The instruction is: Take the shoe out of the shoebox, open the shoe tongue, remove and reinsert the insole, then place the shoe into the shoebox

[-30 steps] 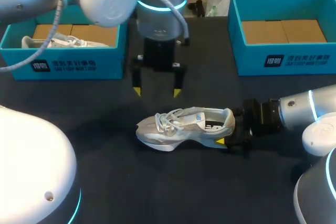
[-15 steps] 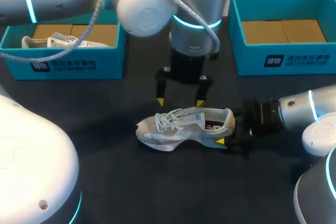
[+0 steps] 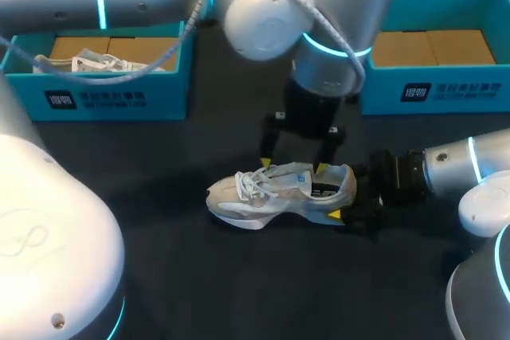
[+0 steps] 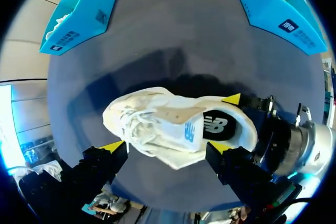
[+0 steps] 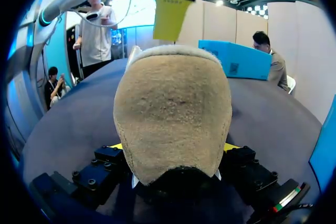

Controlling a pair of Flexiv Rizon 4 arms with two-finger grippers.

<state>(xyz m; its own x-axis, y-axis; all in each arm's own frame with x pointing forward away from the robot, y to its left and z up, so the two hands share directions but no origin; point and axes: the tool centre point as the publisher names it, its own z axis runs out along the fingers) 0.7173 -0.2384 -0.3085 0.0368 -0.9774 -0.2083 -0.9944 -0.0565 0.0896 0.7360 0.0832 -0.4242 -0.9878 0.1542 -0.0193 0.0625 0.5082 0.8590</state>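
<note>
Shoe (image 3: 275,193) | heel clamped in right gripper (image 5: 173,147) | below spread left gripper (image 3: 293,166)

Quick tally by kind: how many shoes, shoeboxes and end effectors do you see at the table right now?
White mesh sneaker: 2
Teal cardboard shoebox: 2
Yellow-tipped end effector: 2
Total: 6

The shoe (image 3: 283,193) has a small blue letter mark (image 4: 190,132) on its tongue and a white mark (image 4: 215,125) on the black insole inside. The left box (image 3: 96,99) and the right box (image 3: 450,91), on either side of the shoe, each have a black sign and dark writing on the front. The left box's end has a barcode sticker (image 4: 65,40).
</note>
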